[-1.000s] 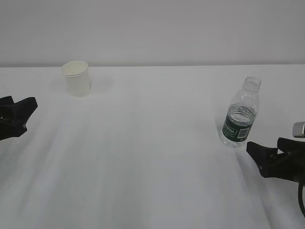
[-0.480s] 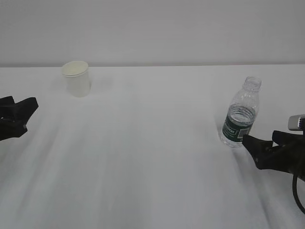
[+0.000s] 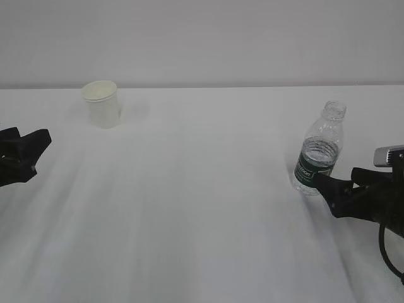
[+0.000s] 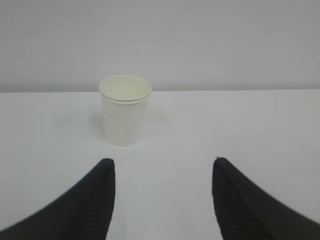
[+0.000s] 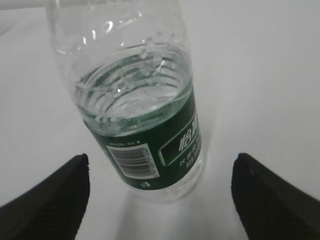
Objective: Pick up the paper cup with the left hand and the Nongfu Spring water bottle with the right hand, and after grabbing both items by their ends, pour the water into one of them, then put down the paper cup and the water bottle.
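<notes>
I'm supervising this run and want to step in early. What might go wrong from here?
1. The bottle has no cap and holds water; the open right hand sits low beside its base, so a bump may tip and spill it.
2. The cup stands left of centre well ahead of the left hand's fingers, so one finger may knock it only if that hand moves in.
</notes>
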